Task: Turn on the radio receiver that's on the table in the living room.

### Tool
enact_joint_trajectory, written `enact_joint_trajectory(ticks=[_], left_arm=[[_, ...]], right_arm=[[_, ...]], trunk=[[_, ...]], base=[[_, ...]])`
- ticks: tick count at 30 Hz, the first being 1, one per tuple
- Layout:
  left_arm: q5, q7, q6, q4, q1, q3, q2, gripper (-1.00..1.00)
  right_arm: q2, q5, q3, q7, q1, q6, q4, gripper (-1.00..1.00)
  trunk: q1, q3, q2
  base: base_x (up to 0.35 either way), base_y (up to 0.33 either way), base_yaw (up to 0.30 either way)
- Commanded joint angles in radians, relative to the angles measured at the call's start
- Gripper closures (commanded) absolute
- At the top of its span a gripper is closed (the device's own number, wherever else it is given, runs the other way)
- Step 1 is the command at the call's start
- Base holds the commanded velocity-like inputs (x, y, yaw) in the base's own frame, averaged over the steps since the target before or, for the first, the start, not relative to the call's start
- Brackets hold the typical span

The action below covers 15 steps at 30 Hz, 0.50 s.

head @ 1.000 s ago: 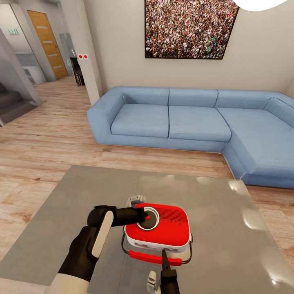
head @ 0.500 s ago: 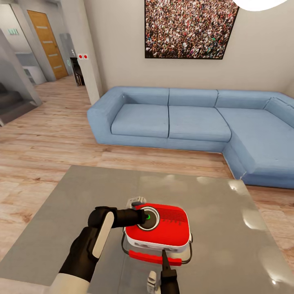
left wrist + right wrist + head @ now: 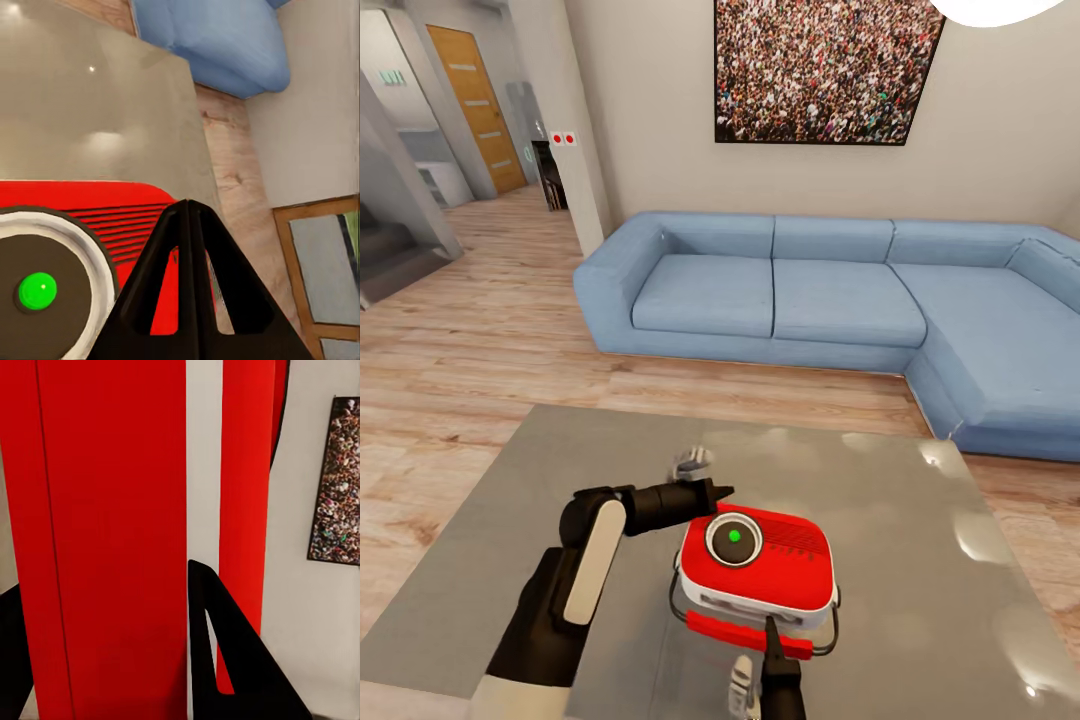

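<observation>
The radio receiver (image 3: 757,565) sits low in the middle of the head view, on the grey tabletop (image 3: 920,560). It is red with a white edge. Its round dial (image 3: 734,539) shows a green light. There are small marks beside the dial, but they are too tiny to read. No brand name can be read.

The left gripper (image 3: 712,493) is just above and left of the radio, close to its far left corner, not on the dial. In the left wrist view its jaws (image 3: 191,300) are pressed together into one dark point, with the dial and the red slats under them.

The right gripper (image 3: 772,640) comes up from the bottom edge of the head view, at the red handle (image 3: 745,633) on the near side of the radio. In the right wrist view the red radio (image 3: 112,540) fills the space between two dark fingers (image 3: 225,660) set apart. They squeeze it.

The tabletop has lots of bare room to the right of the radio and behind it. Its near edge is close below the radio. Past the far edge is wood floor (image 3: 490,340), then the blue sofa (image 3: 830,300). A crowd picture (image 3: 825,70) hangs at the top.
</observation>
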Motion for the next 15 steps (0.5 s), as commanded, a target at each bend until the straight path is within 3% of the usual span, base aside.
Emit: enact_joint_trajectory(ticks=[1, 6, 10, 13, 14, 15], left_arm=[[0.008, -0.001, -0.001, -0.006, 0.0, 0.0, 0.0, 1.0], [0.06, -0.002, -0.001, -0.018, 0.0, -0.001, 0.003, 1.0], [0.08, -0.004, -0.003, -0.019, 0.0, 0.0, 0.011, 1.0], [0.082, -0.004, -0.004, -0.018, 0.0, 0.002, 0.019, 1.0], [0.082, -0.004, -0.005, -0.017, 0.0, 0.002, 0.025, 1.0], [0.083, -0.004, -0.006, -0.014, 0.0, 0.003, 0.03, 1.0]], right_arm=[[0.0, 0.011, -0.005, 0.001, 0.0, 0.006, -0.001, 1.0], [0.0, -0.033, -0.057, 0.008, 0.0, -0.021, -0.012, 1.0], [-0.01, -0.067, -0.149, 0.073, 0.0, -0.039, -0.077, 1.0], [-0.068, -0.067, -0.274, 0.221, 0.0, -0.032, -0.247, 1.0], [-0.098, -0.066, -0.334, 0.308, 0.0, -0.024, -0.341, 1.0], [-0.129, -0.065, -0.422, 0.421, -0.003, -0.009, -0.431, 1.0]], trunk=[[0.0, 0.0, 0.0], [0.0, 0.0, 0.0], [0.0, 0.0, 0.0], [0.0, 0.0, 0.0], [0.0, 0.0, 0.0], [0.0, 0.0, 0.0]], base=[[0.0, 0.0, 0.0], [0.0, 0.0, 0.0], [0.0, 0.0, 0.0], [0.0, 0.0, 0.0], [0.0, 0.0, 0.0], [0.0, 0.0, 0.0]])
